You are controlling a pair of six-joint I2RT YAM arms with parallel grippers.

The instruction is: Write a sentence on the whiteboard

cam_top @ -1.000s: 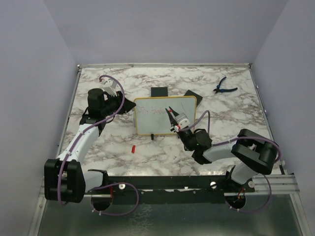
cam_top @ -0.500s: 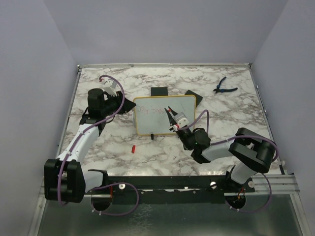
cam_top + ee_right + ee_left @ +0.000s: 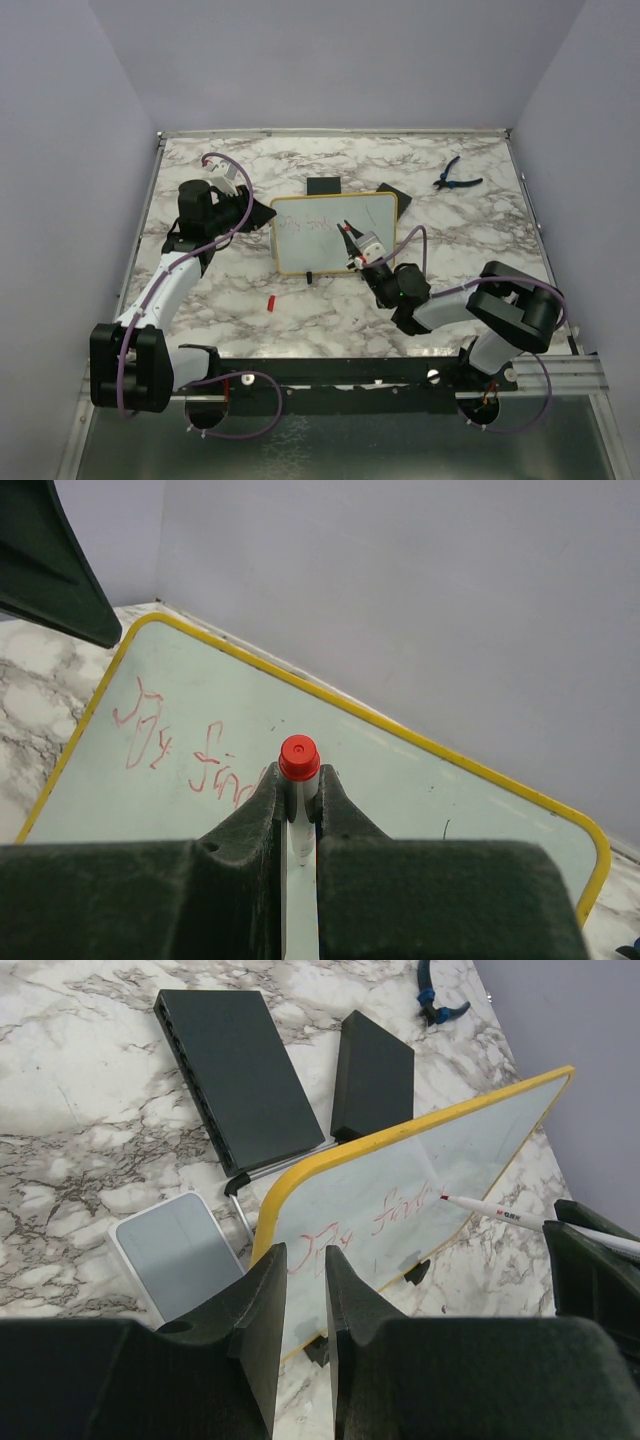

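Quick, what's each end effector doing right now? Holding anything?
Left end effector: empty, near the whiteboard's edge.
Right end effector: closed on the marker.

The marker (image 3: 298,758) and right hand (image 3: 298,786) hide the end of the sentence (image 3: 216,766); the left hand (image 3: 305,1262) covers a corner of the whiteboard (image 3: 470,1150).

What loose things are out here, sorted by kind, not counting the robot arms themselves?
whiteboard: 1
marker: 1
small red piece: 1
black flat blocks: 2
blue-handled pliers: 1
pale grey pad: 1
Total: 7
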